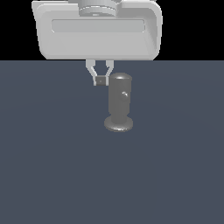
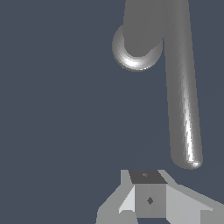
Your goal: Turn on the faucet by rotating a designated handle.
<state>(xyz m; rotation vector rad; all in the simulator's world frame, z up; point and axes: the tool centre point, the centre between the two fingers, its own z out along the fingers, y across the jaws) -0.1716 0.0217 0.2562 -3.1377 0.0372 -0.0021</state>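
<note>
The faucet point(image 1: 119, 103) is a dull grey upright cylinder with a domed top, standing on a round disc base point(image 1: 118, 124). Its handle point(image 1: 125, 93) points toward the exterior camera, so only the rounded tip shows there. In the wrist view the handle point(image 2: 181, 96) is a long straight rod running out from the faucet point(image 2: 139, 39), seen from above. My gripper point(image 1: 101, 81) hangs just off the cylinder's top, on the exterior view's left. Its fingers are shut with nothing between them. In the wrist view the gripper point(image 2: 148, 192) sits near the handle's tip but apart from it.
The faucet stands on a flat dark blue-grey surface point(image 1: 52, 166). My pale grey hand body point(image 1: 98, 30) fills the top of the exterior view against a black background.
</note>
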